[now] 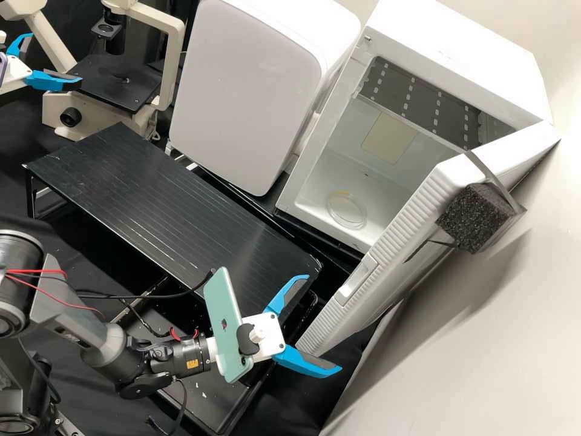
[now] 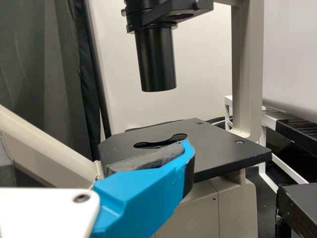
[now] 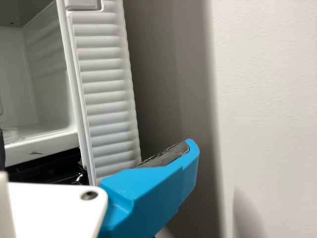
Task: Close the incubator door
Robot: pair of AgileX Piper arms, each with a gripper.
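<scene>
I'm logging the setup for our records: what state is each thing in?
Incubator door: wide open
Left gripper: open, holding nothing
Right gripper: open, holding nothing
Round clear dish: lying flat inside the incubator
Microscope: standing upright; powered or not, cannot tell

Bright, diffuse light washed over the white incubator top [image 1: 454, 48] in the high view, seemingly from above. The pale wall [image 1: 472, 375] glowed, save where soft grey shadows spread beneath the black foam block [image 1: 475, 221] and along the incubator door [image 1: 357, 303]. A mild sheen lay across the black stand [image 1: 181, 200]. The left wrist view showed a dim curtain [image 2: 44, 59]; in the right, a dark shadow band met the brightly lit wall.
</scene>
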